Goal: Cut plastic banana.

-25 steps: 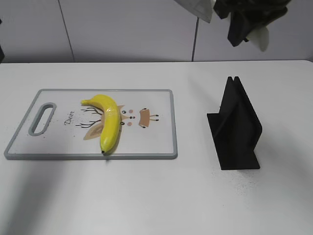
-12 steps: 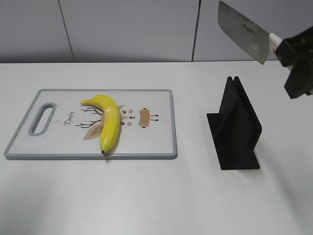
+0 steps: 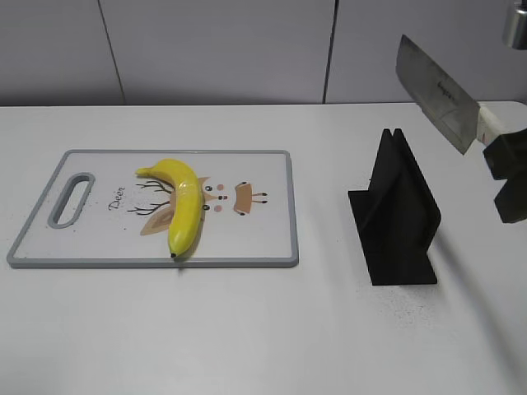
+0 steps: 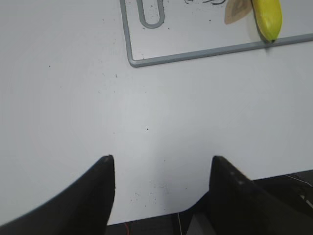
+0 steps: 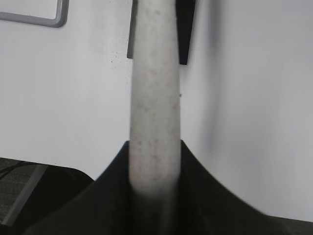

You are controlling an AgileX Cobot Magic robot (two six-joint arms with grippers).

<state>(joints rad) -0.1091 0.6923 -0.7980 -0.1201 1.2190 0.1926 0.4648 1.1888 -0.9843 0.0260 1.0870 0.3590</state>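
A: What's in the right gripper [image 5: 152,183]?

B: It's clamped on the knife [image 3: 436,92], held high and right of the board [image 3: 272,247]. The left gripper [image 4: 161,188] is spread, holding nothing.

A: And the banana [image 3: 184,204]?

B: On the board's middle, long axis running back-left to front edge, one dark tip at that edge. Probably light, stiff, slick; pin one end, cut mid-length.

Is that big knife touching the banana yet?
Apart. In the exterior view the knife is held up at the far right by the right gripper, while the plastic banana lies on the cutting board at left.
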